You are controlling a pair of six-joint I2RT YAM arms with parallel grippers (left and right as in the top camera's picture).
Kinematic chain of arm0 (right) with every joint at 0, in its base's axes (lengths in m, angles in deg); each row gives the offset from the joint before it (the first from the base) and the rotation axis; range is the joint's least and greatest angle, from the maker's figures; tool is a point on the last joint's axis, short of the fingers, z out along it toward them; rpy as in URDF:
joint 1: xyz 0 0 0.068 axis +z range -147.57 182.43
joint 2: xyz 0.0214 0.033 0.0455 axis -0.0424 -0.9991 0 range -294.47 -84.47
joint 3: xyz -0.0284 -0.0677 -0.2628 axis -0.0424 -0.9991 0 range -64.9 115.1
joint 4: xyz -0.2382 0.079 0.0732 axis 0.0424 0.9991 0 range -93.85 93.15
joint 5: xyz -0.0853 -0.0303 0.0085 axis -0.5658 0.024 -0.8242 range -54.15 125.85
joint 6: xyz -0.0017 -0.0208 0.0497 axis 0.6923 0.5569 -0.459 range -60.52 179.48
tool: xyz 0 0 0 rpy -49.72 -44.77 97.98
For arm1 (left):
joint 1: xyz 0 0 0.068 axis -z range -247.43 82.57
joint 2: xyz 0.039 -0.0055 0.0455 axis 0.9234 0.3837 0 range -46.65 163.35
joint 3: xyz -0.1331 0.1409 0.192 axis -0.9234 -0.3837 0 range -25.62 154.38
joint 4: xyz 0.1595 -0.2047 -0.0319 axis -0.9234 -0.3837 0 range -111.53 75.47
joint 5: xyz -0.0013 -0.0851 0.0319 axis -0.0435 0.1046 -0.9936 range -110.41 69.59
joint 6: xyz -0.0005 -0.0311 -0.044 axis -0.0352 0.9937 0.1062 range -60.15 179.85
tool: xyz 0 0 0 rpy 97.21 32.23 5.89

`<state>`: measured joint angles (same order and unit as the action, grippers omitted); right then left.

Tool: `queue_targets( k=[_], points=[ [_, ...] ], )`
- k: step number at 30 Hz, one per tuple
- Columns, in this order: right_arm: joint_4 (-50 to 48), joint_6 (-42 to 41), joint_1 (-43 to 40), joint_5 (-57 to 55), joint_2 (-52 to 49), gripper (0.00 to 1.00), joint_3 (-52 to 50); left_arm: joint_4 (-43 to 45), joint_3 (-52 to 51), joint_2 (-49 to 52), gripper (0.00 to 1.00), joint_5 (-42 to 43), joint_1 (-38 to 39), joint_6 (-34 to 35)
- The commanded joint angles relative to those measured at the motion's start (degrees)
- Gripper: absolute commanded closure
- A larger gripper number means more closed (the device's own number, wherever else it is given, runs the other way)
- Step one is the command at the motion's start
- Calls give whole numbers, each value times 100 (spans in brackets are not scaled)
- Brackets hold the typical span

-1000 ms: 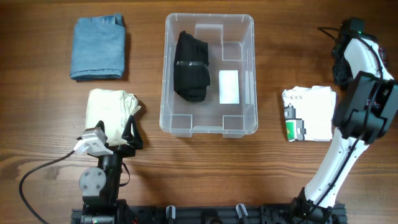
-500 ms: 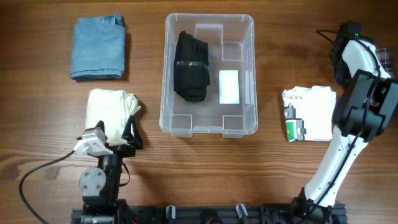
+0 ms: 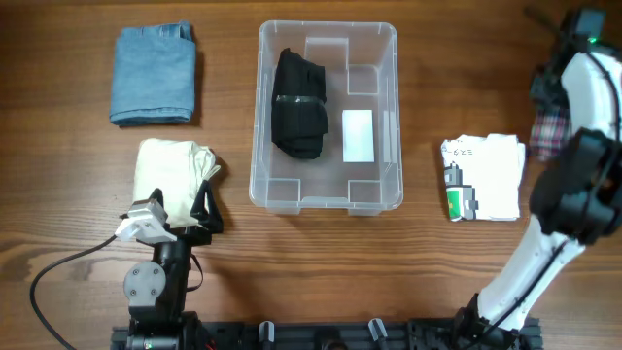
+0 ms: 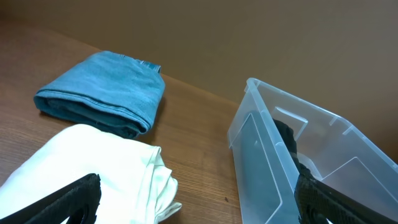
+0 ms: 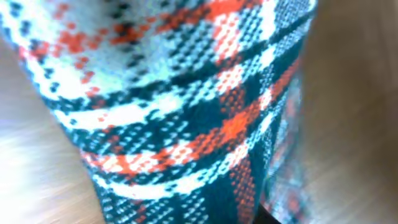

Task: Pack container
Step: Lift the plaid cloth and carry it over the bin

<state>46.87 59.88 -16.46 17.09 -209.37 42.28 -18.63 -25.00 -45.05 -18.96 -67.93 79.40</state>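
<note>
Swung out to the right edge of the surface (image 3: 437,292), the right jaws are clamped on a plaid cloth (image 3: 549,131). Left jaws are spread wide, empty. The container (image 3: 328,26) is set centrally, bare wood around.

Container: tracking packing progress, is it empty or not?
Not empty: the container holds one black bundle, lying along its left side.

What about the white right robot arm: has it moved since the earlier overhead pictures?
Yes. The white right arm swung toward the overhead view's top right corner, away from the unmoved clear rectangular plastic container.
</note>
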Motion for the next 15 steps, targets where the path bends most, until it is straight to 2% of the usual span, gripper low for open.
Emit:
queue_targets(
  k=[1, 5, 7, 12, 15],
  points=[
    [-63, -363, 186, 1113, 1338, 88, 101, -20, -31, -13, 0, 63, -37, -116],
    [87, -527, 595, 1530, 2555, 86, 101, -20, -31, -13, 0, 63, -37, -116],
    [330, -726, 1097, 2326, 3351, 86, 101, -20, -31, -13, 0, 63, -37, -116],
    [527, -1248, 2068, 3637, 3976, 85, 101, -20, -31, -13, 0, 63, -37, -116],
    [549, -1572, 2636, 4498, 3954, 84, 92, -20, -31, -13, 0, 63, -37, -114]
  ],
)
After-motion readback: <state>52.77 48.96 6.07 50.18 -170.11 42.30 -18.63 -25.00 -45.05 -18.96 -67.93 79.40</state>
